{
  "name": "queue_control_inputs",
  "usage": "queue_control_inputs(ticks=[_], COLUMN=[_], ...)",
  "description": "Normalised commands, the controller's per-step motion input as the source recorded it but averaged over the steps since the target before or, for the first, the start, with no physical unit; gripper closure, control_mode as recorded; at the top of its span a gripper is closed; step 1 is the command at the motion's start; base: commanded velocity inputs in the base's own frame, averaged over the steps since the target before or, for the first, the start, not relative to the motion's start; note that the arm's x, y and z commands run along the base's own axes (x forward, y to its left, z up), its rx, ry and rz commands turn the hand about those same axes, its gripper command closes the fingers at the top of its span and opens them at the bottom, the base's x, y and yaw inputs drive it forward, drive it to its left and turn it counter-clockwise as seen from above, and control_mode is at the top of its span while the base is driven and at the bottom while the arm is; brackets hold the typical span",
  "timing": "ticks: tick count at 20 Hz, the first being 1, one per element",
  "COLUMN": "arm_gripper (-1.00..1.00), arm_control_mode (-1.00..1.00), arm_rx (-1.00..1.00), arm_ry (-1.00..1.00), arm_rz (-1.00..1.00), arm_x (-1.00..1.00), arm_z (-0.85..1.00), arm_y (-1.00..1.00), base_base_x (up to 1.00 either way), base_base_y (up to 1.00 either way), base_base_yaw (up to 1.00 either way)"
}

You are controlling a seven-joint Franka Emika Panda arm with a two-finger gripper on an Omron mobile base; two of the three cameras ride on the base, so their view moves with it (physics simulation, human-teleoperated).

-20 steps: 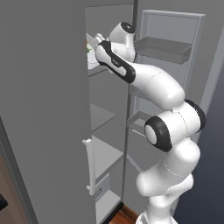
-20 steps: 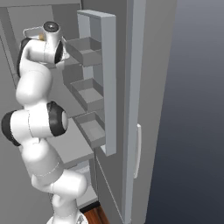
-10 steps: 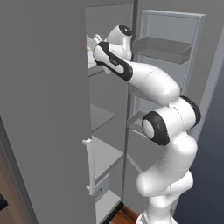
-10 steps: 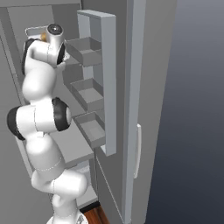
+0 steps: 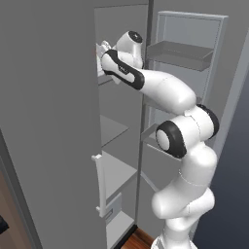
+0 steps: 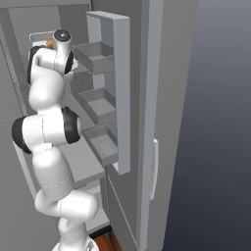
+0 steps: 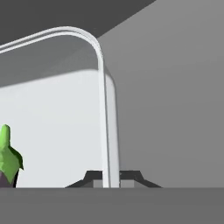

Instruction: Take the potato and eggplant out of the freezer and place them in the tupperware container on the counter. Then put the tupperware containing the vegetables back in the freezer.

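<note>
Gripper (image 7: 111, 179) fingers are pressed together on the rim of the tupperware container (image 7: 101, 87), the two dark tips sitting either side of the thin white wall at the bottom of the hand view. From there the rim runs up and bends away to the left around a rounded corner, with the pale floor of the tray spread out on its left side.

One eggplant (image 7: 8, 162) lies inside the tray, well to the left of the pinched rim, showing a green leafy cap and a sliver of purple beneath it; the rest of it is cut off by the frame edge. A small golden-brown bit (image 6: 50, 43) shows by the wrist in the right base view, too little of it to name for certain.

In the left base view the arm reaches high into the open freezer (image 5: 48, 121), the hand at an upper shelf. One freezer door stands open with three bins (image 6: 100, 105) stacked on its inner face, and one white bar handle (image 6: 155, 169) runs down the grey front.
</note>
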Motion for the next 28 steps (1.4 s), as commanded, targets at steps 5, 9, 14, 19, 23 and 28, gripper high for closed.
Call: queue_control_inputs(ticks=[5,9,14,19,23,28], arm_gripper=[-1.0,-1.0,-1.0,-1.0,-1.0,-1.0], arm_control_mode=[-1.0,-1.0,-1.0,-1.0,-1.0,-1.0], arm_rx=[0.0,0.0,0.0,0.0,0.0,0.0], arm_ry=[0.0,0.0,-0.03,-0.22,-0.26,-0.23], arm_rz=[0.0,0.0,0.0,0.0,0.0,0.0], arm_x=[0.16,0.05,-0.01,-0.59,-0.85,-0.98], arm_z=[-0.18,-0.04,0.0,0.01,0.03,0.0], arm_y=[0.1,0.03,0.0,-0.02,-0.26,-0.39], base_base_x=[0.0,0.0,0.0,0.0,0.0,0.0], base_base_y=[0.0,0.0,0.0,0.0,0.0,0.0], base_base_yaw=[0.0,0.0,0.0,0.0,0.0,0.0])
